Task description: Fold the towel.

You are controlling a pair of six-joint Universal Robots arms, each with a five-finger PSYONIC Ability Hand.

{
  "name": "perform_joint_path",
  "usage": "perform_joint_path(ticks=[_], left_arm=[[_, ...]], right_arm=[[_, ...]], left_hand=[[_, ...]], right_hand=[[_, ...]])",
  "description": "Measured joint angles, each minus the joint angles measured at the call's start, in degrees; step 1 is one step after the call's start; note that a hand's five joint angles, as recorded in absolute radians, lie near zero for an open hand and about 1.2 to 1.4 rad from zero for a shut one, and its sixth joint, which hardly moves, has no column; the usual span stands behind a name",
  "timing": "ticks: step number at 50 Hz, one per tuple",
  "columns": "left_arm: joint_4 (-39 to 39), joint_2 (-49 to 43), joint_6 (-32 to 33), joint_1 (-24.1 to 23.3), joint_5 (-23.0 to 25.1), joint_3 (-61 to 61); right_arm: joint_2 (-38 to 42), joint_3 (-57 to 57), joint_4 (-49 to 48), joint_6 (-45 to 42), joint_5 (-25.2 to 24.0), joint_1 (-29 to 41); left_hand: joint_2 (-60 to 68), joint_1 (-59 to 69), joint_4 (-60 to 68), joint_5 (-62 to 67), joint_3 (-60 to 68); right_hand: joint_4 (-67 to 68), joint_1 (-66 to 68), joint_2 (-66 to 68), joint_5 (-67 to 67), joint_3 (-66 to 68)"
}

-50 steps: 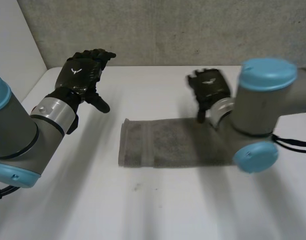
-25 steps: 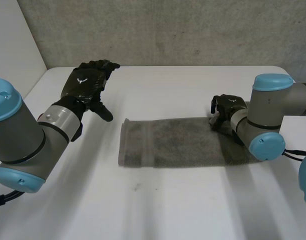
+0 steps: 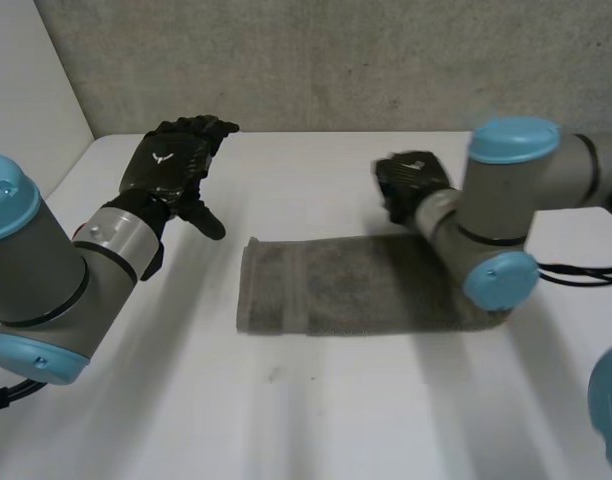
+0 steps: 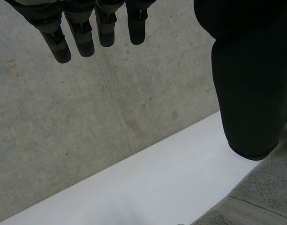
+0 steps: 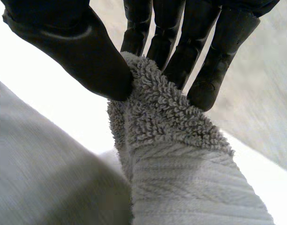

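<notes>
Towel (image 3: 336, 285): grey terry, lying as a long narrow strip across the middle of the white bench (image 3: 286, 420), with its banded short end toward the left arm.
Right hand (image 3: 411, 182): at the strip's far edge, toward its right end. In the right wrist view the thumb (image 5: 82, 51) and fingers (image 5: 174, 51) pinch a raised bit of looped cloth between them. Whether that is the corner itself, cannot tell.
Left hand (image 3: 171, 165): raised, well apart from the towel's left end. Fingers (image 4: 82, 37) straight, holding nothing.
Handling: judged soft, light and limp. It likely sags from a single pinch and drags on the bench.
Hold point: corners or hem band, where the cloth looks thickest. A second pinch on the same short end would keep that edge square.
Risk: a one-point lift may bunch or twist the fold.
</notes>
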Motion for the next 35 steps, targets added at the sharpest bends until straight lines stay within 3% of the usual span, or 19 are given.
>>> perform_joint_path(ticks=[9,19,21,23,24,25,31,35], left_arm=[[-0.1,3.1,-0.2,0.2,-1.0,-0.3],[0.1,5.6,0.0,0.0,-4.5,-1.6],[0.1,5.2,0.0,-0.1,-4.6,-1.7],[0.2,4.6,0.0,-0.3,-4.6,-1.7],[0.2,3.9,0.1,-0.4,-4.5,-1.7],[0.2,3.5,0.1,-0.6,-4.5,-1.7],[0.2,1.3,0.1,-1.8,-4.5,-1.7],[0.3,-0.3,0.2,-3.2,-4.4,-1.7]], right_arm=[[-1.2,1.2,-1.2,-0.2,-4.7,14.1],[0.6,8.4,-1.5,-0.2,-6.6,21.0],[-0.1,9.5,-1.5,-0.3,-6.9,21.0],[-1.2,10.7,-1.3,-0.4,-6.8,20.8],[-2.6,11.8,-1.3,-0.4,-6.7,20.4],[-3.6,12.7,-1.2,-0.3,-6.6,20.0],[-11.1,20.1,-1.9,-0.1,-6.1,15.5],[-19.3,30.3,-3.9,0.0,-6.0,8.3]], left_hand=[[0.0,0.0,0.0,0.0,0.0],[0.0,0.0,0.0,0.0,0.0],[0.0,0.0,0.0,0.0,0.0],[0.0,0.0,0.0,0.0,0.0],[0.0,0.0,0.0,0.0,0.0],[0.0,0.0,0.0,0.0,0.0],[0.0,0.0,0.0,0.0,0.0],[0.0,0.0,0.0,0.0,0.0]], right_hand=[[0.0,0.0,0.0,0.0,0.0],[0.0,0.0,0.0,0.0,0.4],[-12.0,-13.0,-12.6,-12.2,-10.8],[-33.9,-34.3,-34.1,-35.2,-32.9],[-51.3,-52.9,-52.6,-53.6,-51.3],[-58.7,-59.0,-58.0,-60.1,-57.5],[-61.8,-63.5,-60.7,-62.7,-61.0],[-61.8,-63.5,-60.7,-62.7,-61.0]])
